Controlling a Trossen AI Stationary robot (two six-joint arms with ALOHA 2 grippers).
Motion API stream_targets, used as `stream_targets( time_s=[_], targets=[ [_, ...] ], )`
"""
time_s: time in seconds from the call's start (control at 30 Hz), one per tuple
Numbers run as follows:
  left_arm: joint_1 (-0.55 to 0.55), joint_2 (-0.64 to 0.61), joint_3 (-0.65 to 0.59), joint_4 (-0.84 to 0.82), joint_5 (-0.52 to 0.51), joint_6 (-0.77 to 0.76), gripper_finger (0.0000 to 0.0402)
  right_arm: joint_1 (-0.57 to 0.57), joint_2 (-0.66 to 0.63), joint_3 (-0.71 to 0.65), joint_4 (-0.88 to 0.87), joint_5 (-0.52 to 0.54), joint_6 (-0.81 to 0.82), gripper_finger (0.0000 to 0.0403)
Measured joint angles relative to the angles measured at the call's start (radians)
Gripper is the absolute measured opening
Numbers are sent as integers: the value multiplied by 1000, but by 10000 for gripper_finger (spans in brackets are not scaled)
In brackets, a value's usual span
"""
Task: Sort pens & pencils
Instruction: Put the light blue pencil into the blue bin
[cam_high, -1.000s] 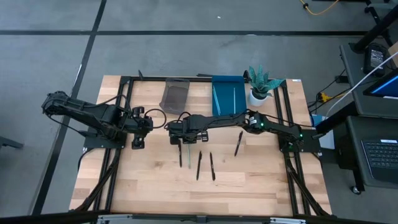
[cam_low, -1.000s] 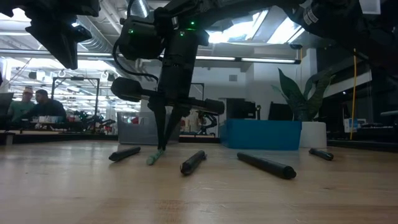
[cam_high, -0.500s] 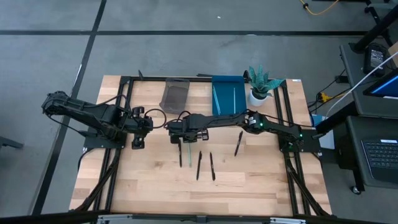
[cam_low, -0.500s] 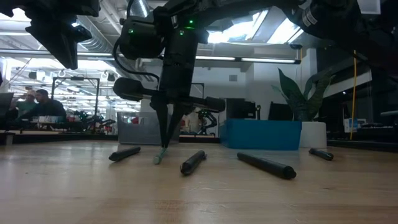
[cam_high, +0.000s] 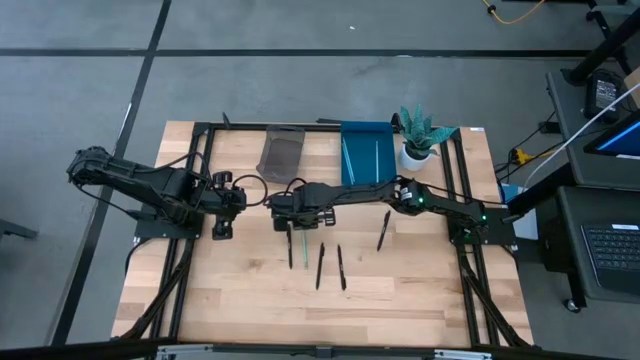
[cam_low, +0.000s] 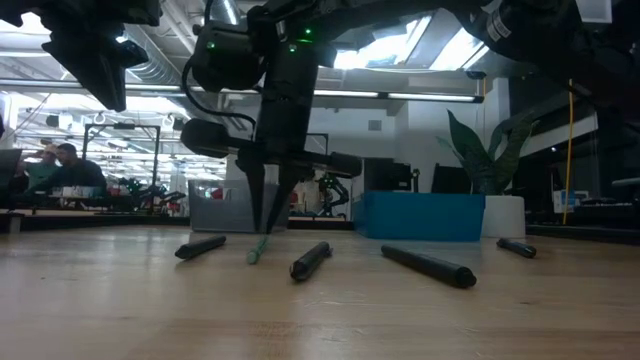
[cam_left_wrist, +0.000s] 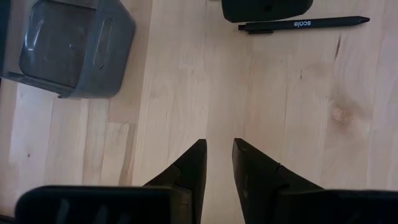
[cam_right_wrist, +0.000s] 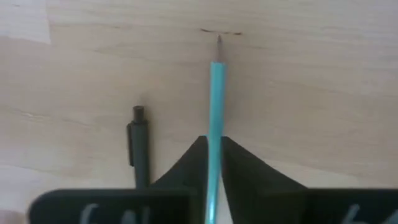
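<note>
Right claw (cam_right_wrist: 213, 155) opens over the teal pencil (cam_right_wrist: 216, 93) beside a black pen (cam_right_wrist: 138, 143), narrowly. Close now and it may slip, rolling against that pen. Left claw (cam_left_wrist: 219, 163) idles, released.

The surface (cam_high: 250, 290) is pale wood, smooth and matt, with visible grain and a knot. The pencil (cam_right_wrist: 214, 118) has a glossy turquoise coat. The pen (cam_left_wrist: 303, 24) beside it looks like matt black plastic. The grey bin (cam_left_wrist: 71, 50) is smooth, translucent plastic

Pale lettering, seemingly "scale", along the black pen (cam_left_wrist: 303, 24)
</note>
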Motion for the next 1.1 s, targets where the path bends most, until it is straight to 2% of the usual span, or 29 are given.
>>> stream_targets(
  time_s=[0.2, 0.33, 0.6, 1.1],
  targets=[
    [0, 0, 0, 0, 0, 0, 73, 1, -2, -6, 14, -26, 1, 103],
    [0, 0, 0, 0, 0, 0, 73, 7, -1, -9, 10, -21, 2, 123],
    [0, 0, 0, 12, 0, 0, 73, 12, 26, -6, 20, -24, 5, 118],
    [0, 0, 0, 27, 0, 0, 73, 13, 35, -5, -68, -21, 7, 115]
  ],
)
